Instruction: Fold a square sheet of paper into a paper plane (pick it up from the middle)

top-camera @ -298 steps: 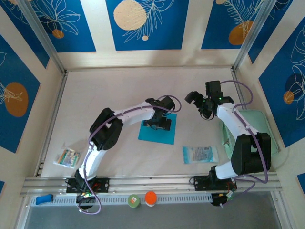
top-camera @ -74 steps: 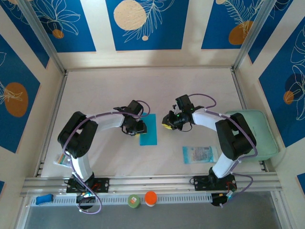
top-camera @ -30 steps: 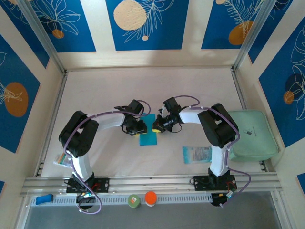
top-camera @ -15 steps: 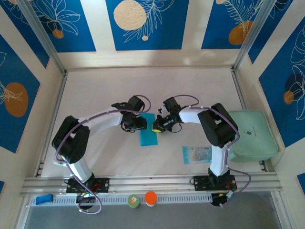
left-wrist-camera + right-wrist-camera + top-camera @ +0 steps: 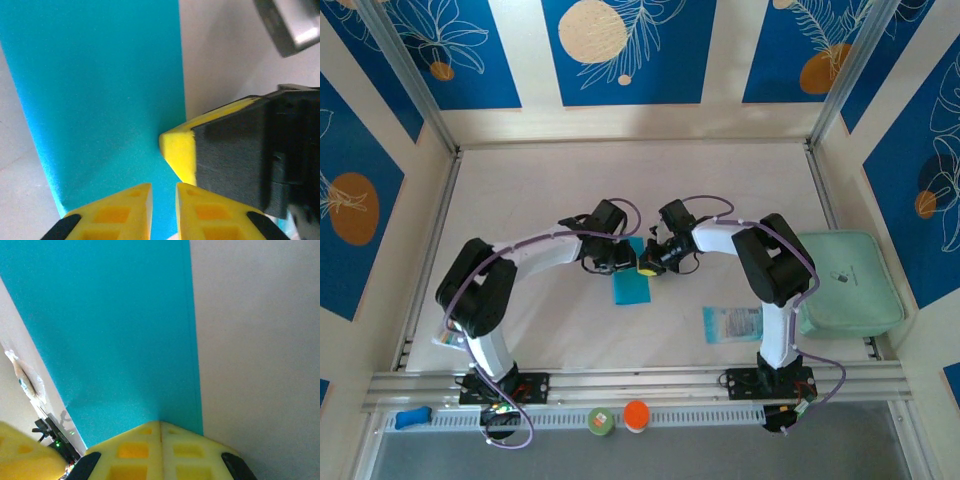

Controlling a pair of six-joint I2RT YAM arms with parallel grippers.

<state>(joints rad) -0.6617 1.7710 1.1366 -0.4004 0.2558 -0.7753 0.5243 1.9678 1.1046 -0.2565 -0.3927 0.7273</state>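
Lying folded near the middle of the table [image 5: 620, 180], the square sheet of paper [image 5: 631, 287] was touched at its right edge by the right gripper [image 5: 647, 266], fingers pressed together; the fingers of the left gripper [image 5: 620, 264] were held barely apart.

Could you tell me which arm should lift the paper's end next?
Probably left: the left gripper hangs slightly open over the paper; the right gripper is shut, seemingly pinning it.

We see a pale worktop [image 5: 620, 180] carrying a folded cyan sheet of paper [image 5: 631, 287] at its middle, a printed see-through packet [image 5: 735, 324] nearer the arm bases, and a mint-green pad [image 5: 845, 285] at its right edge.
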